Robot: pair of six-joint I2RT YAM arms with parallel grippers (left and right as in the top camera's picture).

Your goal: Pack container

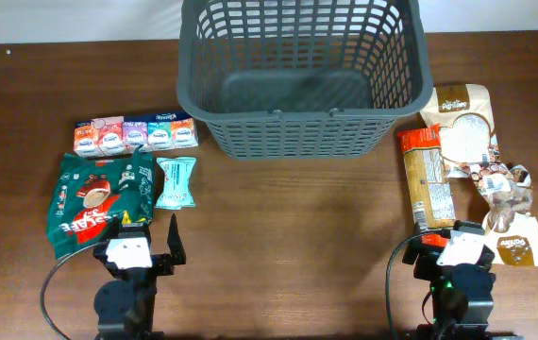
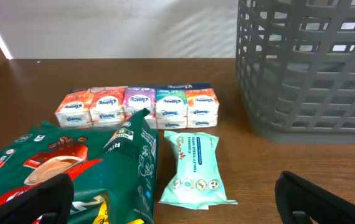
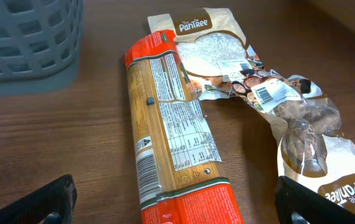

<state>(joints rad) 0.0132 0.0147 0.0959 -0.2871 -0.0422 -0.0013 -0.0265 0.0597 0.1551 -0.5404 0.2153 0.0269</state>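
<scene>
The dark grey lattice basket (image 1: 297, 132) stands at the back centre; it also shows in the left wrist view (image 2: 308, 74) and the right wrist view (image 3: 22, 37). My left gripper (image 1: 148, 238) is open and empty near the front edge, its jaws (image 2: 177, 211) raised in front of a green snack bag (image 2: 71, 168) and a mint wipes packet (image 2: 193, 168). My right gripper (image 1: 458, 244) is open and empty, its jaws (image 3: 177, 208) spread over the near end of an orange spaghetti packet (image 3: 174, 143).
A row of small tissue packs (image 1: 135, 134) lies left of the basket, behind the green bag (image 1: 94, 198) and wipes (image 1: 176, 181). On the right lie the spaghetti (image 1: 427, 179), a white PaniTree bag (image 1: 465, 132) and a clear bag of brown pieces (image 1: 510, 203).
</scene>
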